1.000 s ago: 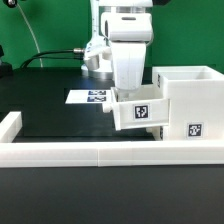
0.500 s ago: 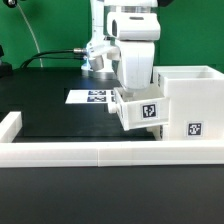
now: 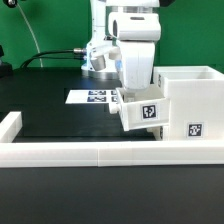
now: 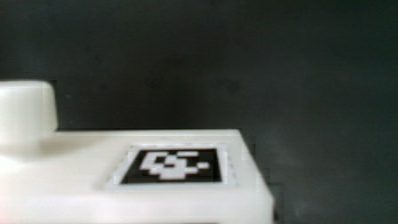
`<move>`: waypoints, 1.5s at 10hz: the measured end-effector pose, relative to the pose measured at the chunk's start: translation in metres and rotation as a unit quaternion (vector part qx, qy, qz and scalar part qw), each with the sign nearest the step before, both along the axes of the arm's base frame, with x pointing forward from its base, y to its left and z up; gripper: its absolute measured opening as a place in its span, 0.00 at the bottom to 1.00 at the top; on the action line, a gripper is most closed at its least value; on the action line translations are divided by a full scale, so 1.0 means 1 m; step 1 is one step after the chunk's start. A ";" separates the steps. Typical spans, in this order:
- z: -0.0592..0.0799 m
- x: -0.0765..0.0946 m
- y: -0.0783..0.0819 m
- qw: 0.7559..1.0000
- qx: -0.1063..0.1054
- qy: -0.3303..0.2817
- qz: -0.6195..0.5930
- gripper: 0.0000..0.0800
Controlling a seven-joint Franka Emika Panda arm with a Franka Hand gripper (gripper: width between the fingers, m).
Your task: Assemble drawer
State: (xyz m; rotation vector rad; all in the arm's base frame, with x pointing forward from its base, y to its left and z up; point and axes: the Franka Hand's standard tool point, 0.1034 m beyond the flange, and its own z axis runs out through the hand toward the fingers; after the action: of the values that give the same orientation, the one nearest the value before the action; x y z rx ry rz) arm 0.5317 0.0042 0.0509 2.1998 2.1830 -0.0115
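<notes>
My gripper (image 3: 134, 92) hangs over a small white tray (image 3: 140, 112) and is shut on it; the fingertips are hidden behind the tray's wall. The tray is tilted, its tagged face toward the camera, and it touches or nearly touches the open side of the tall white housing (image 3: 192, 98) at the exterior view's right. In the wrist view the tray (image 4: 134, 170) fills the lower part, with its tag (image 4: 175, 165) and a white knob-like block (image 4: 22, 110); no fingers show. A second tray is partly in view, closed, low in the housing.
A long low white rail (image 3: 90, 152) runs along the front, with a raised end (image 3: 10, 125) at the exterior view's left. The marker board (image 3: 92, 97) lies on the black mat behind the tray. Cables and the arm's base stand at the back.
The gripper and the tray have moved a little toward the housing at the exterior view's right, and the tray has tilted more. The housing has not moved.
</notes>
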 end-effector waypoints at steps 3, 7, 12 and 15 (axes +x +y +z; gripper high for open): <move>0.000 0.000 0.000 1.000 -0.001 0.002 -0.009 0.06; 0.000 0.000 0.001 0.999 0.001 -0.003 -0.040 0.06; 0.000 -0.001 0.005 0.997 0.001 -0.001 -0.079 0.06; 0.000 -0.002 0.005 0.997 -0.001 0.002 -0.074 0.06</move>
State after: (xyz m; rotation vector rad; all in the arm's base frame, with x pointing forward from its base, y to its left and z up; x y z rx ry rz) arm 0.5296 0.0089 0.0506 2.3564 2.0157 -0.0211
